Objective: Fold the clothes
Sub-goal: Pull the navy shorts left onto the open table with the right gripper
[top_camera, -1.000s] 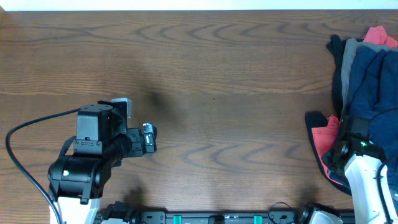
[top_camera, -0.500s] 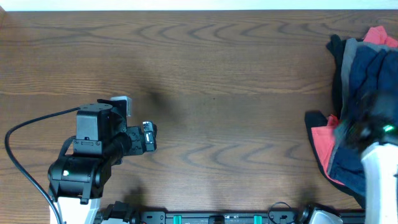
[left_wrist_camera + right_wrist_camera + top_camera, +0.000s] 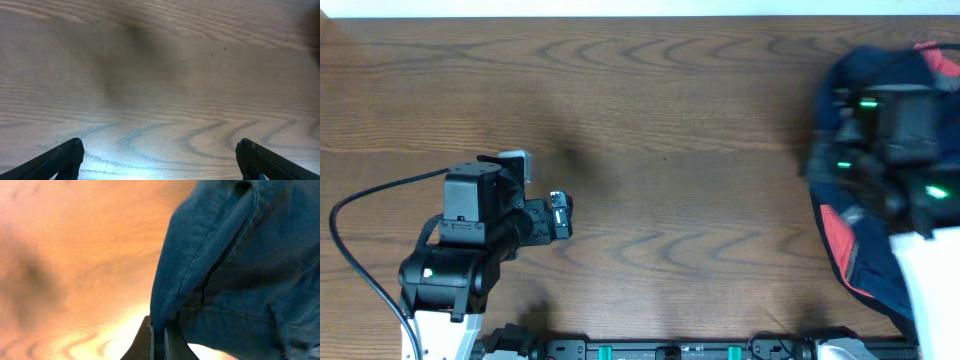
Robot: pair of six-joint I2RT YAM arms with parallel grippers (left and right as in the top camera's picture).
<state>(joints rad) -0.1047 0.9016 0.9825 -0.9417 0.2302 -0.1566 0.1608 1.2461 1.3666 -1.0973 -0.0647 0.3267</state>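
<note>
Dark wood table (image 3: 700, 90) fills your overhead view. Your left gripper (image 3: 159, 150) hangs above the grain on the left side, its fingers spread wide apart. At the far right edge lie the clothes (image 3: 860, 275), navy with red showing. Your right gripper (image 3: 158, 342) is pinched tight on a seamed fold of the navy garment (image 3: 225, 255).
</note>
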